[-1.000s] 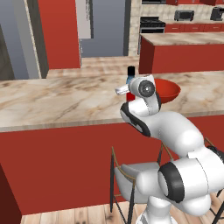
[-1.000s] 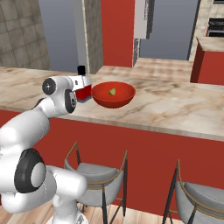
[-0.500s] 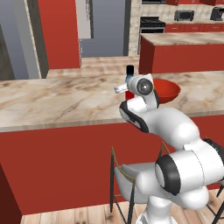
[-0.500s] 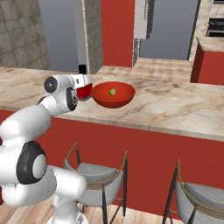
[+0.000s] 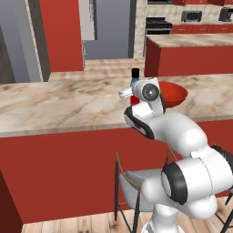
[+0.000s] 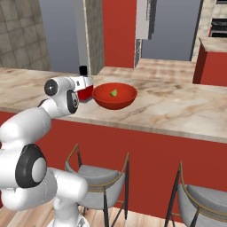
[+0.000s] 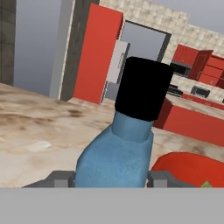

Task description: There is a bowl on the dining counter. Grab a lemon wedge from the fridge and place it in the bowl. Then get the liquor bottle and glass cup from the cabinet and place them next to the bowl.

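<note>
Left base view: liquor bottle (image 5: pixel 134 78) poking up behind the wrist, just left of the bowl (image 5: pixel 175 94) on the dining counter (image 5: pixel 59 104).

Right base view: lemon wedge (image 6: pixel 114 93) already in the bowl; bottle beside it.

Hand view: gripper (image 7: pixel 111 179) clamped on the bottle. Release likely next; glass cup still to fetch.

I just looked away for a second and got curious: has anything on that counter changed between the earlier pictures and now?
Almost nothing. The arm's wrist has turned slightly, with the fingers still closed on the liquor bottle beside the red bowl. The bottle has shifted slightly. The lemon wedge stays in the bowl, and the dining counter looks as it did.
</note>
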Robot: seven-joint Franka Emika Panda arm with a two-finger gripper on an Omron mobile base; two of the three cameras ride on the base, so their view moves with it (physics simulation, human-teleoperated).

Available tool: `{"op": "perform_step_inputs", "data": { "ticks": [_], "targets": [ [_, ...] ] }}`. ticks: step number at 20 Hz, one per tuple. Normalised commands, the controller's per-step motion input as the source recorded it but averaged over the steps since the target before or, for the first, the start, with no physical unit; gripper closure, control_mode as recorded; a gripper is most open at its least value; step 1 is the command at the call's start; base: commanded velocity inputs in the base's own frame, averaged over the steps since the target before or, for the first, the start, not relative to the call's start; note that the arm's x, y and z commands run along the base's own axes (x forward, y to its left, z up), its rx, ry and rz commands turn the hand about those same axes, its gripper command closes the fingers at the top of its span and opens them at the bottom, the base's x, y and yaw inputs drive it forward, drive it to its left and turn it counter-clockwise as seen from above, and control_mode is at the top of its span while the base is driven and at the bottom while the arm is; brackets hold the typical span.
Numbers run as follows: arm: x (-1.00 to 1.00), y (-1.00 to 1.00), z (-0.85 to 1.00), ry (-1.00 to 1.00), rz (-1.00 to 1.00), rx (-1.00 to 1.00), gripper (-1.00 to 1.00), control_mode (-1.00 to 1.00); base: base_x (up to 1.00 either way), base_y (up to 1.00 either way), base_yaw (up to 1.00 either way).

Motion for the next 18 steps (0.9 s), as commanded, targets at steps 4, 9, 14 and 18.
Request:
{"op": "perform_step_inputs", "data": {
  "ticks": [4, 9, 14, 18],
  "targets": [
    [0.00, 0.00, -0.02, 0.00, 0.00, 0.00, -1.00, -1.00, 0.00, 0.00, 0.00],
    [-0.14, 0.00, 0.09, 0.00, 0.00, 0.00, -1.00, -1.00, 0.00, 0.00, 0.00],
    [-0.20, 0.00, 0.35, -0.01, 0.00, 0.01, -1.00, -1.00, 0.00, 0.00, 0.00],
    [-0.07, 0.00, 0.68, -0.10, 0.00, 0.01, -1.00, -1.00, 0.00, 0.00, 0.00]
  ]
}}
